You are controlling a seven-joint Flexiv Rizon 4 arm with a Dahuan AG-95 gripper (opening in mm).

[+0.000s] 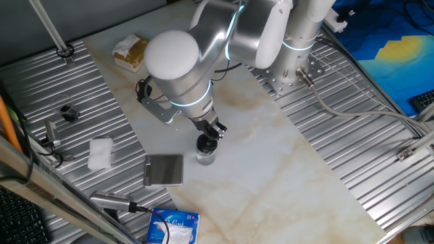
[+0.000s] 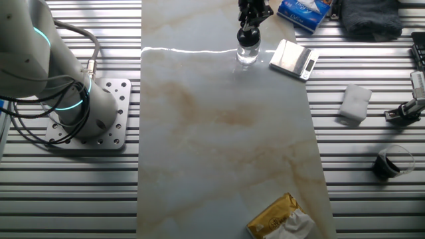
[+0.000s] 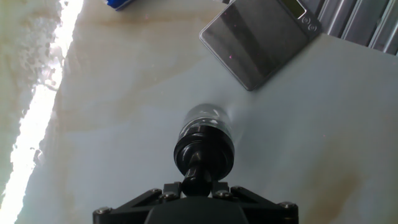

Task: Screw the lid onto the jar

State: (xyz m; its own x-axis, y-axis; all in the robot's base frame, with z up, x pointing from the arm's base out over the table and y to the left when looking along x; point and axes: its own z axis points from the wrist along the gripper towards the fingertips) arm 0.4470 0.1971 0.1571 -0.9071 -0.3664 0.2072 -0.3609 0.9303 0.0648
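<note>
The small clear glass jar (image 1: pixel 205 158) (image 2: pixel 246 54) (image 3: pixel 206 117) stands upright on the marble tabletop beside the grey square plate. The black lid (image 1: pixel 205 143) (image 2: pixel 248 37) (image 3: pixel 204 151) sits on the jar's mouth and covers it. My gripper (image 1: pixel 213 130) (image 2: pixel 253 18) (image 3: pixel 198 183) is directly above and is shut on the lid's knob. In the hand view the knob disappears between the dark fingers, so the fingertips themselves are hidden. I cannot tell how far the lid is threaded on.
The grey square plate (image 1: pixel 164 169) (image 2: pixel 294 58) (image 3: pixel 258 40) lies close beside the jar. A blue packet (image 1: pixel 173 227) (image 2: pixel 302 13), a white folded cloth (image 1: pixel 100 153) (image 2: pixel 354 103) and a yellow-wrapped packet (image 1: pixel 130 52) (image 2: pixel 279 219) lie further off. Ribbed metal flanks the marble.
</note>
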